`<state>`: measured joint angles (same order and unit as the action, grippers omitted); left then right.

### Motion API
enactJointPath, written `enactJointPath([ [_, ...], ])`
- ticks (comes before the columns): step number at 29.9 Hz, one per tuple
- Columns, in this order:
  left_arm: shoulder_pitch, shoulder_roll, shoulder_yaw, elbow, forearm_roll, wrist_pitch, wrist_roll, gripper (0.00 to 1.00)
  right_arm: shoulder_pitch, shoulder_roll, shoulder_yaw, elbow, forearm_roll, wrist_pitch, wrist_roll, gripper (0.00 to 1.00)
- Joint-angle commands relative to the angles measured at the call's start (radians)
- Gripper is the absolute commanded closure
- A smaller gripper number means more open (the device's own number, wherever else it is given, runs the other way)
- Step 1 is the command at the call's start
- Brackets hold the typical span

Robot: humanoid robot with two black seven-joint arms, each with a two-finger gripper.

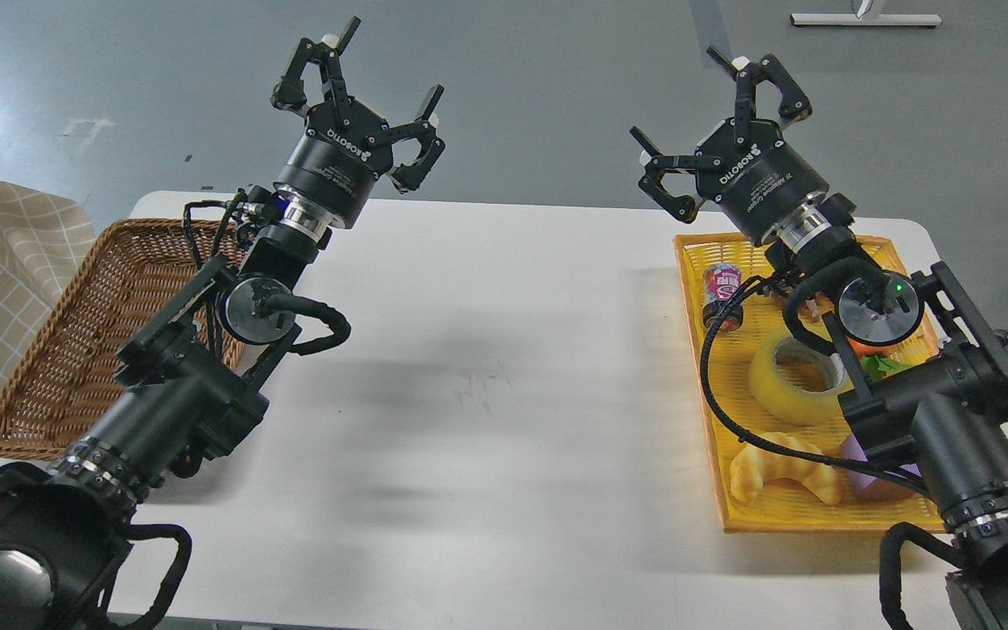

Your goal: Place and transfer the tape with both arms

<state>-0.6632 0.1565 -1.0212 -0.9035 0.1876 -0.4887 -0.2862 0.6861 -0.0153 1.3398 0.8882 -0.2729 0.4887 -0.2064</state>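
Both grippers spread, raised; tape (797, 377) flat in yellow tray (819, 516), core axis up.

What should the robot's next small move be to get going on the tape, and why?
Probably lower the right gripper toward the tape. The roll lies untouched in the yellow tray on the right, beside the croissant, under that arm. Both grippers hang open and empty above the table; the left gripper is far off, over by the wicker basket.

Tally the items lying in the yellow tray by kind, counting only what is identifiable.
Tape roll: 1
Croissant: 1
Drink can: 1
Purple block, partly hidden: 1
Orange-and-green item, mostly hidden behind the right arm: 1
Total: 5 in the yellow tray
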Motion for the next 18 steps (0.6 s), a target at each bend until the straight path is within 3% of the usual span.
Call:
enactJointPath([
  [1, -0.001, 0.0, 0.001, 0.0, 0.001, 0.0, 0.002, 0.02, 0.004, -0.002, 0.002, 0.001, 0.0, 0.0, 0.002, 0.0],
  [18, -0.001, -0.002, 0.006, -0.003, 0.001, 0.0, 0.002, 0.02, 0.023, -0.012, -0.014, 0.014, -0.009, 0.0, 0.004, 0.0],
])
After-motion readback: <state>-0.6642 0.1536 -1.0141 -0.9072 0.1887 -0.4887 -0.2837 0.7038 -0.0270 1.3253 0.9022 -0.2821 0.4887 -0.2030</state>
